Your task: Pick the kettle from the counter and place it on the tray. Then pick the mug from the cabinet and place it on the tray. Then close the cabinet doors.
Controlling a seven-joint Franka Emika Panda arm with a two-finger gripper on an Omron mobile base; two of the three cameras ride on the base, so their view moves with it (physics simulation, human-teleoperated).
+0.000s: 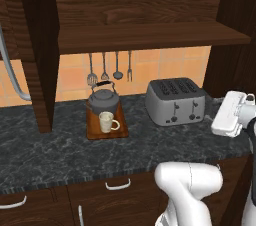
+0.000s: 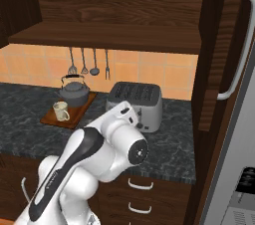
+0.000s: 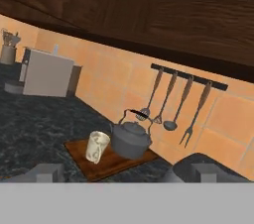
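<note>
The squat dark-grey metal kettle (image 1: 103, 100) with arched black handle stands upright on the far part of the flat reddish-brown wooden tray (image 1: 95, 130). The small cream-white mug (image 1: 107, 122) stands upright on the near part of the tray, just in front of the kettle, handle to the right. The tray lies on the dark marbled stone counter (image 1: 60, 150). Above, the dark-brown wood wall cabinet (image 1: 145, 34) shows its wide inner shelf, and its panelled doors (image 2: 219, 64) with silver bar handles stand open.

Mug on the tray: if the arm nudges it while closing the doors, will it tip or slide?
The mug looks small and light, so it probably slides easily. It stands upright beside the kettle near the tray's front edge, so it might drop off.
</note>
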